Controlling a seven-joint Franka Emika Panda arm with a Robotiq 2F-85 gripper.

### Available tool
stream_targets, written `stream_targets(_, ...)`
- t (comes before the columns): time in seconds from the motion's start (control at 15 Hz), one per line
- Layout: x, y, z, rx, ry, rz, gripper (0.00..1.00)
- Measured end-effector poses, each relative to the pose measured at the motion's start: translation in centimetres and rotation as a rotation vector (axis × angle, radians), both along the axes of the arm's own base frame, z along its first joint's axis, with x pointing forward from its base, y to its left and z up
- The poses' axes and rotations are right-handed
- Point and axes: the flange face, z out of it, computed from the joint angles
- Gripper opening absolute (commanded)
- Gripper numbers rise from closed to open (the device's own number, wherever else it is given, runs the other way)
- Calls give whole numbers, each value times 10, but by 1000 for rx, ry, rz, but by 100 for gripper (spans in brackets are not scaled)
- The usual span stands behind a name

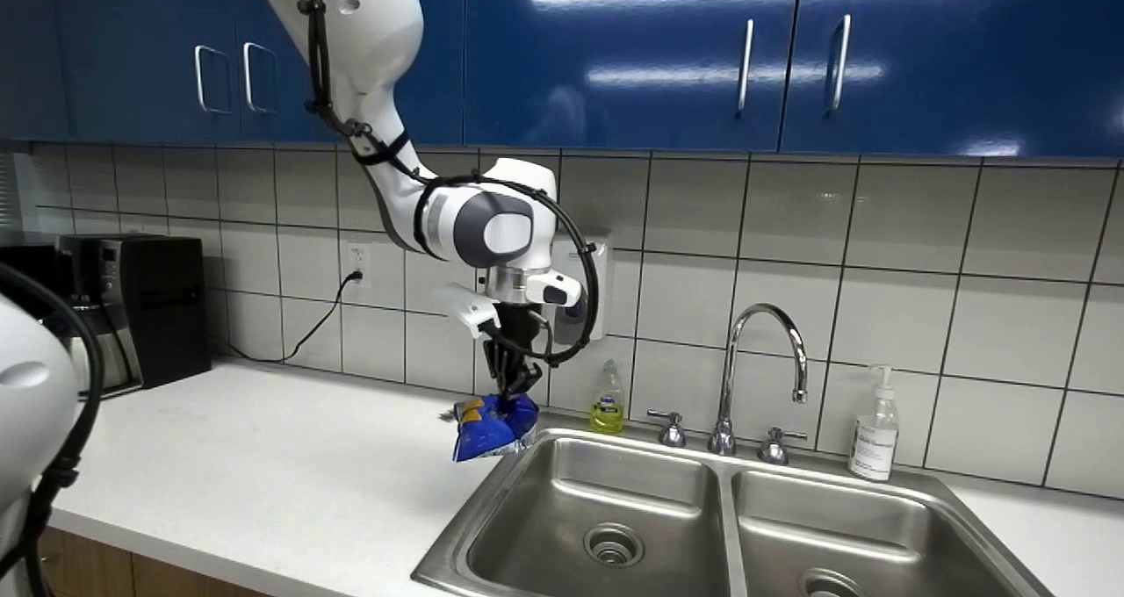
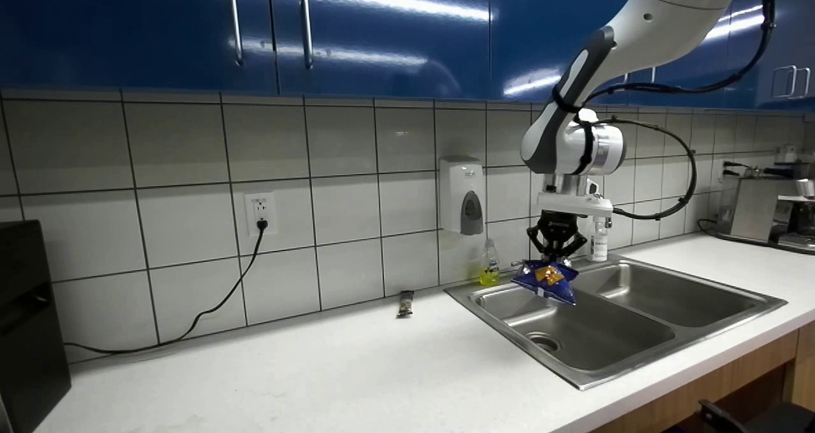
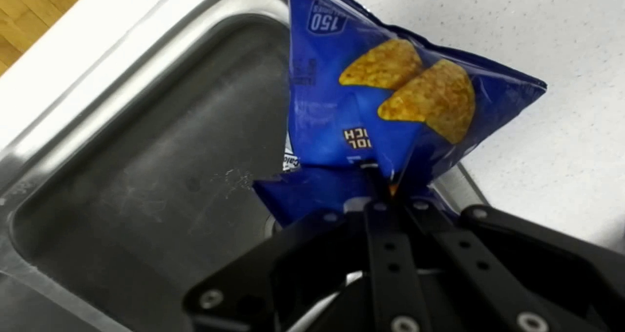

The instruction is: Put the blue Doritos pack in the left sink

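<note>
The blue Doritos pack (image 1: 488, 432) hangs from my gripper (image 1: 506, 395), whose fingers are shut on its gathered upper part. The pack also shows in an exterior view (image 2: 547, 281) and in the wrist view (image 3: 337, 102), chip picture facing the camera. My gripper points down in both exterior views (image 2: 556, 258); in the wrist view the fingertips (image 3: 390, 200) pinch the foil. The left sink (image 1: 536, 535) is the steel basin with a round drain, also in an exterior view (image 2: 611, 337) and the wrist view (image 3: 146, 176). The pack is in the air around the basin's left edge, overlapping basin and counter.
The faucet (image 1: 729, 377) and its handles stand behind the basins. A yellow dish soap bottle (image 1: 608, 404) is near the back-left corner, a pump bottle (image 1: 875, 435) at the back right. The right basin (image 1: 834, 518) adjoins. A small dark wrapped item (image 2: 405, 304) lies on the counter.
</note>
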Motion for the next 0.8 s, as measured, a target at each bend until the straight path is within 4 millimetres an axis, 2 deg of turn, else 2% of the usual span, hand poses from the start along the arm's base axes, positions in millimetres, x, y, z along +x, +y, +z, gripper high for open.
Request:
stream_targets(0.4,-10,-70,11,-6,2,-63,0)
stream_targets(0.6,-5,-92,13,-14,1,-85,0)
stream_targets(0.8,6,-107,3,-23,10,-102,0)
